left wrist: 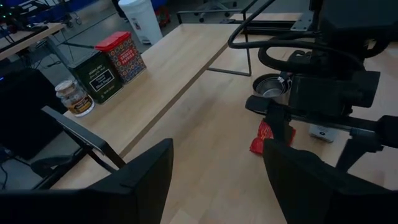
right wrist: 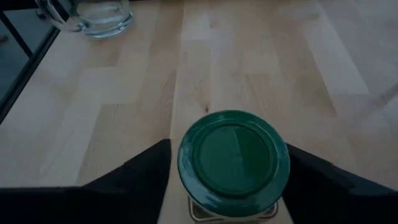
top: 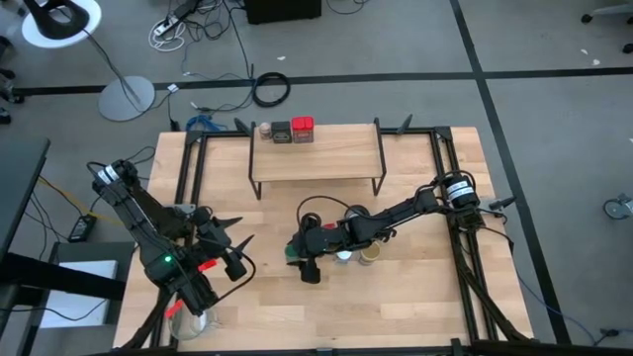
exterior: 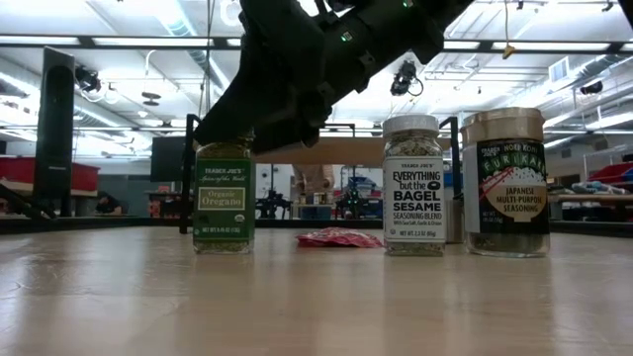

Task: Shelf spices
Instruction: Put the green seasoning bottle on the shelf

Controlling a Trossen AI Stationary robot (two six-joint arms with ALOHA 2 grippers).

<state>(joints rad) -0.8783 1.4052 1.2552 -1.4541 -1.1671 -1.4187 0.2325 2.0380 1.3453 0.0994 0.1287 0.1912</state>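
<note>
On table, right hand (right wrist: 230, 186) straddles green jar (right wrist: 233, 163), fingers flanking lid.

Ceiling strip lights (exterior: 129, 42) light the room evenly; the tabletop (top: 415, 297) looks bright from above. The wrist views are dim, their near fingers (left wrist: 134, 186) blurred.
</note>
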